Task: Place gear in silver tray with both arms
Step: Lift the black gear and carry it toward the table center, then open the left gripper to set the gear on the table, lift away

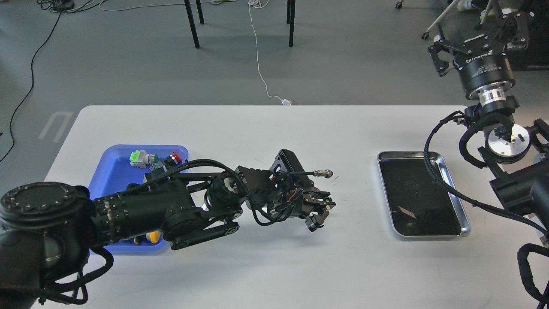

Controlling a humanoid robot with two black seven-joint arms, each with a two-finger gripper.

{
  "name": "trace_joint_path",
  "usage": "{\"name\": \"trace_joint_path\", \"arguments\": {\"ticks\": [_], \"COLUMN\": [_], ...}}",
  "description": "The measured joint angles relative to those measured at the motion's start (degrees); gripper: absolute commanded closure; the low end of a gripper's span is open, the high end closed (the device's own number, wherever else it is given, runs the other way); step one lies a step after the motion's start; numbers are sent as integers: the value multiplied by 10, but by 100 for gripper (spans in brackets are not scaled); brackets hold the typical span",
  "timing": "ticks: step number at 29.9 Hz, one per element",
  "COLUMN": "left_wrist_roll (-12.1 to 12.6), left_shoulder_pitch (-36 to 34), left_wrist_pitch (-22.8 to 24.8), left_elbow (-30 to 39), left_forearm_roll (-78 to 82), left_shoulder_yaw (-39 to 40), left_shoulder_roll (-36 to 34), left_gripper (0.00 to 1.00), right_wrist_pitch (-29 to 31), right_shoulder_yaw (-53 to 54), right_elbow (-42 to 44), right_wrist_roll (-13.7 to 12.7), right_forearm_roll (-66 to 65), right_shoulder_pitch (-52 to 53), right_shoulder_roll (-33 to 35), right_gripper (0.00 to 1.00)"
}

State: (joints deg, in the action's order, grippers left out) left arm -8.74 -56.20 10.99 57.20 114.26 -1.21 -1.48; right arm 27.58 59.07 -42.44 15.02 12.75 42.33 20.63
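The silver tray lies empty on the right side of the white table. My left arm reaches across the middle of the table, and my left gripper hangs just above the tabletop, well left of the silver tray. It is dark and seen at an angle, so I cannot tell whether its fingers hold anything. No gear shows; my left arm covers most of the blue tray. My right gripper is raised high at the far right, behind the silver tray, with its fingers spread and empty.
The blue tray at the left holds push-button parts: a green-and-white one, a red one and a yellow one. A black cable from my right arm crosses the silver tray's right rim. Chair legs stand on the floor behind the table.
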Motion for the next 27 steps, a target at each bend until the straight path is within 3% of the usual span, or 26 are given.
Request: {"name": "trace_joint_path", "arguments": {"ticks": [13, 15, 18, 21, 27], "left_wrist_roll": [0, 0, 0, 0, -5], "left_shoulder_pitch": [15, 17, 20, 20, 21], "left_wrist_pitch": [0, 0, -1, -9, -33], "left_elbow": [-47, -47, -47, -44, -35], "left_forearm_roll": [13, 13, 12, 10, -5], "left_shoulder_yaw": [-12, -12, -11, -7, 12], "left_shoulder_roll": [15, 15, 15, 15, 15], "left_gripper": [76, 67, 39, 30, 23], "right_wrist_pitch": [-1, -1, -1, -1, -4], "right_shoulder_yaw": [-2, -2, -2, -3, -4], "right_elbow": [-1, -1, -1, -1, -1], "right_wrist_roll": [0, 0, -1, -2, -4], "right_forearm_roll": [-1, -1, -1, -2, -3], "right_shoulder_pitch": [1, 1, 1, 3, 16], "right_shoulder_roll": [1, 1, 1, 2, 6], "right_gripper": [0, 0, 0, 0, 0]}}
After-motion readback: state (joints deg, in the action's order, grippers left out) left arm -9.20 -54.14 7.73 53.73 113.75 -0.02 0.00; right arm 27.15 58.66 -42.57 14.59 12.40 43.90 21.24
